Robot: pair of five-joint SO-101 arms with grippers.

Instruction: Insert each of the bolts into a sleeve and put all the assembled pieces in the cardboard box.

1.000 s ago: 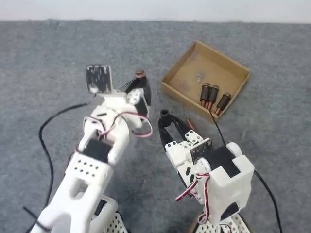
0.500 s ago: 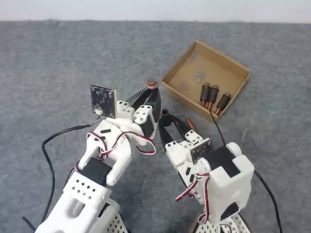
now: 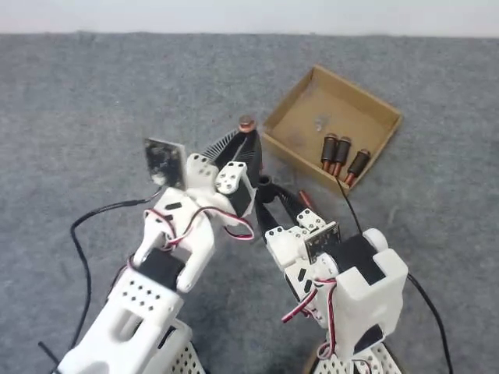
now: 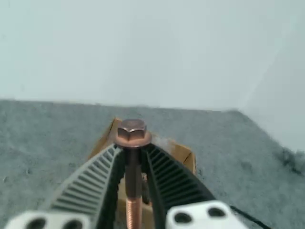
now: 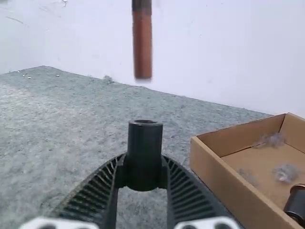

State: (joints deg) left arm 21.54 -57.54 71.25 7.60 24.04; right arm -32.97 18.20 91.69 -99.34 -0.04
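We see ribbed left jaws clamping a hex-headed copper bolt (image 4: 133, 136) above right jaws pinching a black tubular sleeve (image 5: 144, 149).

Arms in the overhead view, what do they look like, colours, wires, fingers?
The left arm and right arm are white plastic shells with black motors and looping red and white wires. The left gripper and right gripper have black ribbed fingers.

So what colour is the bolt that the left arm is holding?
Copper-coloured: the bolt shows best in the left wrist view, between the dark ribbed fingers.
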